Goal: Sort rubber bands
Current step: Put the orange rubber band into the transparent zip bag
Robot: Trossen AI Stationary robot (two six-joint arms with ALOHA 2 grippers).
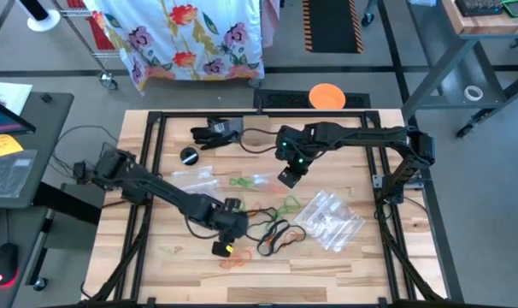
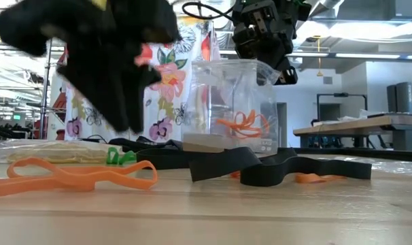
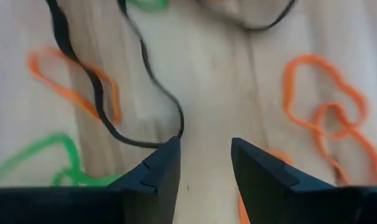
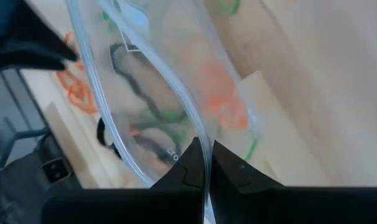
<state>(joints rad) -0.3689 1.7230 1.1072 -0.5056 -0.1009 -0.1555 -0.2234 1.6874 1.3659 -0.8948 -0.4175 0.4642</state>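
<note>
Loose rubber bands lie on the wooden table (image 1: 344,265): black bands (image 1: 280,235), orange bands (image 1: 233,261) and green bands (image 1: 242,181). My left gripper (image 3: 204,158) hovers open, pointing down at bare wood. A black band (image 3: 145,81) runs up to one finger, and orange bands (image 3: 325,118) and a green band (image 3: 39,162) lie to its sides. My right gripper (image 4: 205,155) is farther back, near the table's middle. It is shut on a clear plastic bag (image 2: 233,102) with orange bands (image 2: 243,124) inside. My right gripper pinches the clear bag's rim (image 4: 200,134) between its two fingers, slanting down from above. The bag hangs upright below the fingers. Its lower end (image 2: 216,144) reaches down to the table, but I cannot tell whether it rests there.
More clear bags lie in a heap at the right (image 1: 327,218), and one lies left of the middle (image 1: 195,178). A black round object (image 1: 189,156) and a dark device (image 1: 216,133) with cables sit at the far side. A black frame (image 1: 148,171) borders the table.
</note>
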